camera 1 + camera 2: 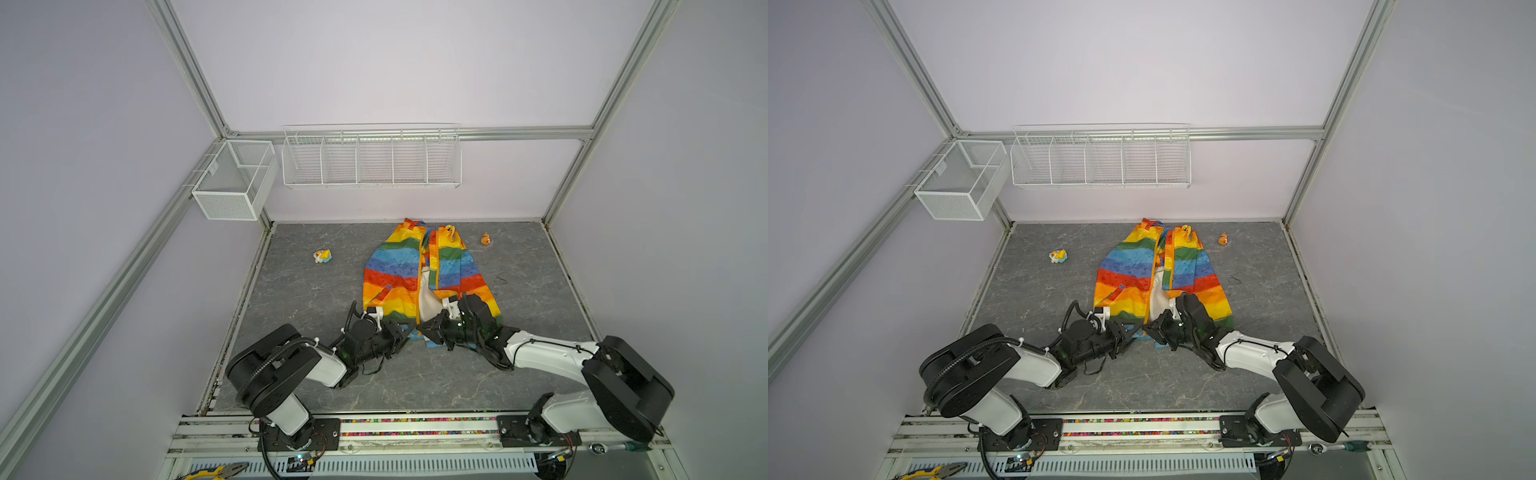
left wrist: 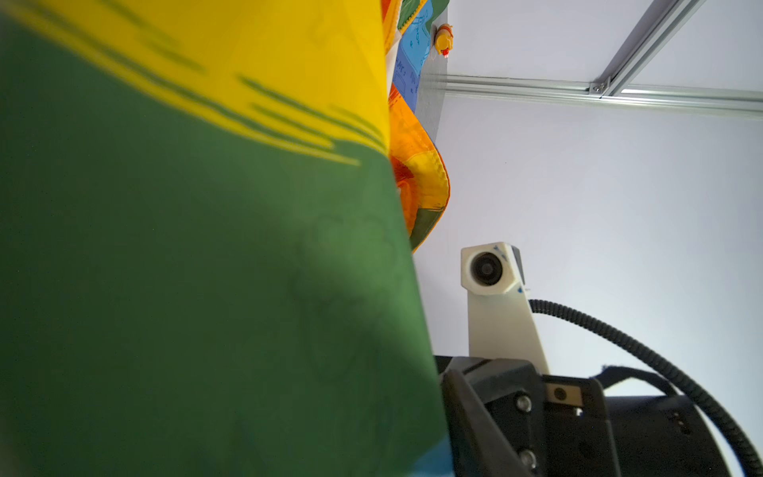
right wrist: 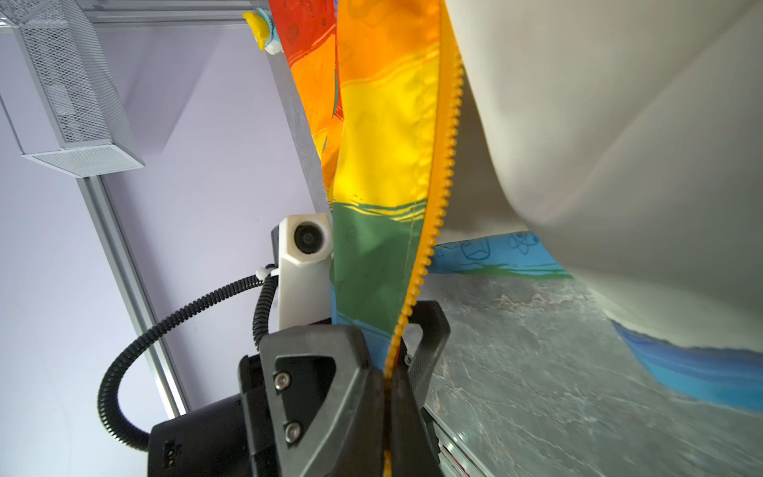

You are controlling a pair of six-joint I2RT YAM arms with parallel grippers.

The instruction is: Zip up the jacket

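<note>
One rainbow-striped thin rain jacket [image 1: 395, 266]: right end effector [image 1: 422, 328] clamps its orange zipper band [image 3: 444, 144] at the hem; left end effector [image 1: 405, 332], state unclear.

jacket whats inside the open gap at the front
Inside the gap of the jacket only pale lining shows, edged by orange zipper teeth. The striped panels cover the rest of the inside and the table beneath, so anything under them cannot be seen.
</note>
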